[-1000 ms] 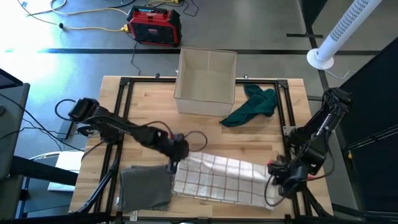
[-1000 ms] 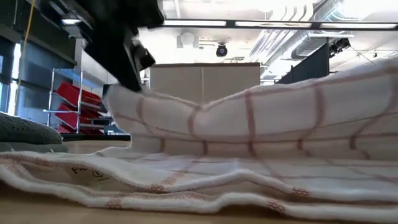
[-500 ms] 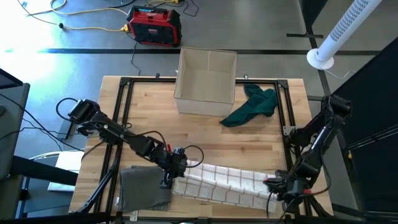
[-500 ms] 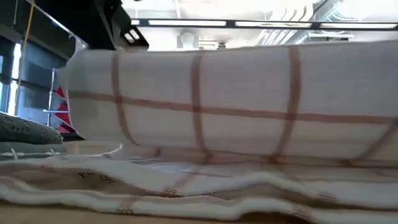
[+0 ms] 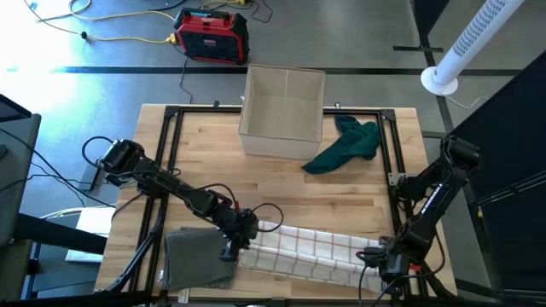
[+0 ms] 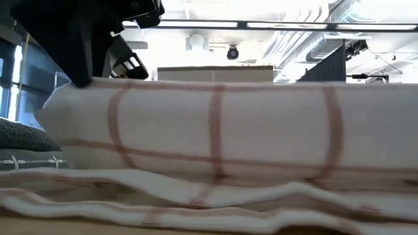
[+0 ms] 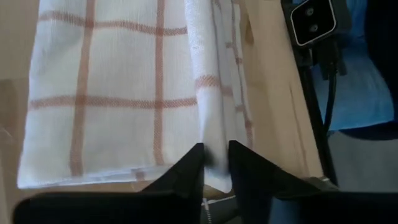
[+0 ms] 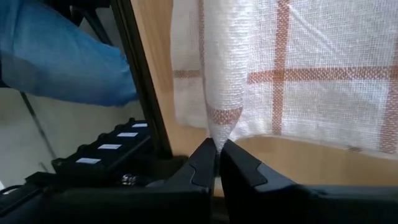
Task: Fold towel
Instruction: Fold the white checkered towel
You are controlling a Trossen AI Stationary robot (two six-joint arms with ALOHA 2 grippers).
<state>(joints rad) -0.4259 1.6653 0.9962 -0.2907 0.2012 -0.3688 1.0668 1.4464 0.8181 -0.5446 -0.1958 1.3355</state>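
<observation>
A white towel with red checks (image 5: 307,251) lies along the table's near edge, its upper layer doubled over the lower one. My left gripper (image 5: 240,242) is shut on its left end and shows in the left wrist view (image 7: 214,157). My right gripper (image 5: 381,258) is shut on its right end and shows in the right wrist view (image 8: 217,148). In the low view the raised upper layer (image 6: 222,130) spans the picture above the lower layer (image 6: 196,202), which rests on the table, and the left arm (image 6: 78,39) is dark at the upper left. My left gripper pinches the towel's left-end edge (image 7: 210,134) between its two fingers, where a gathered ridge of cloth runs into them. The fingers slant down from the table's left. The held layer is raised slightly and drawn fairly straight toward the other gripper. My right gripper pinches a bunched corner of the towel's right end (image 8: 219,124) between its two fingertips, more than one layer by the look of it. It comes from the table's right side. The cloth stretches away from the fingers, lifted off the wood there.
A folded grey towel (image 5: 199,256) lies at the near left corner, just beside my left gripper. A cardboard box (image 5: 284,112) stands at the far edge, with a crumpled green cloth (image 5: 345,145) to its right. Black frame rails (image 5: 401,162) border the table.
Both grippers have moved toward the table's near edge and down, carrying the towel's held edge over the part lying on the table. The towel has folded over lengthwise and now shows as a narrower strip; its lower layer stayed in place.
</observation>
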